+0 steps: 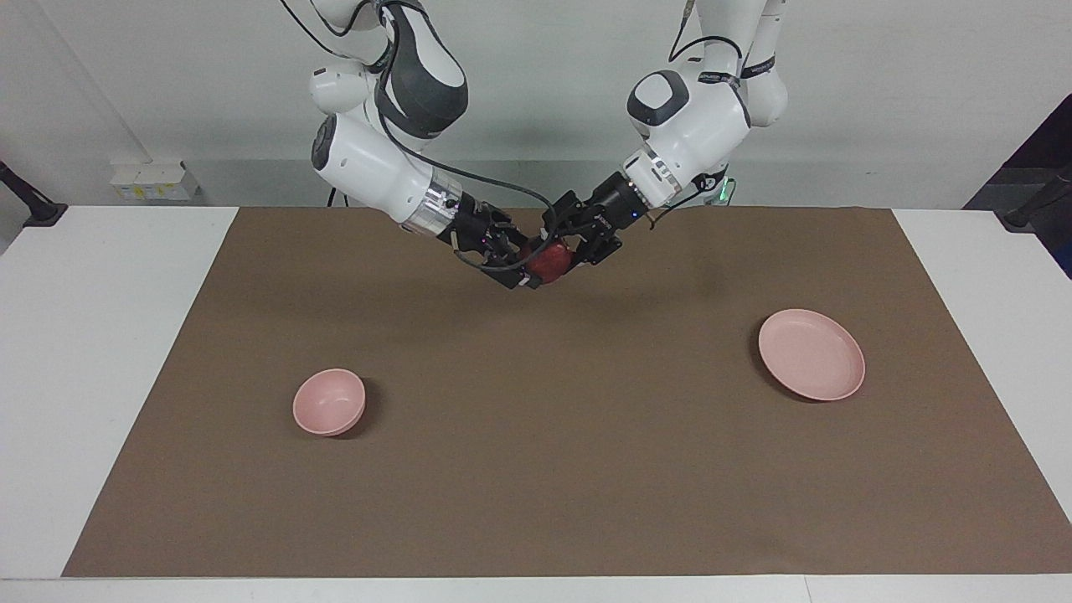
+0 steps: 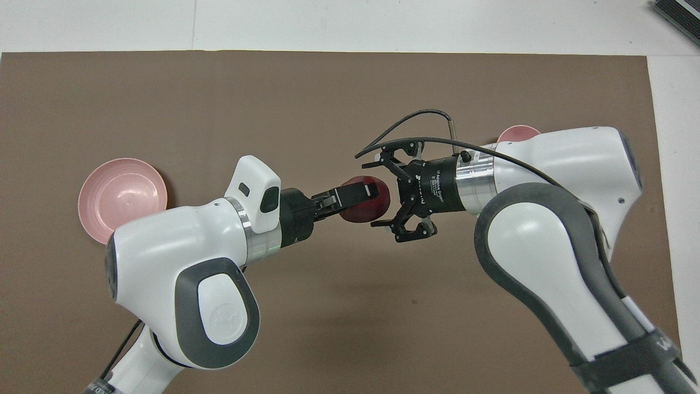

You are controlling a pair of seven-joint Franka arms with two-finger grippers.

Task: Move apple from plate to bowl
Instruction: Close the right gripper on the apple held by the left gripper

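The dark red apple hangs in the air over the middle of the brown mat, between both grippers. My left gripper is shut on it, one black finger lying over its top. My right gripper is open, its fingers spread on either side of the apple's other end. The flat pink plate lies bare toward the left arm's end. The small deep pink bowl stands toward the right arm's end; in the overhead view the bowl is mostly hidden by the right arm.
The brown mat covers most of the white table. A cable loops from the right wrist above the grippers.
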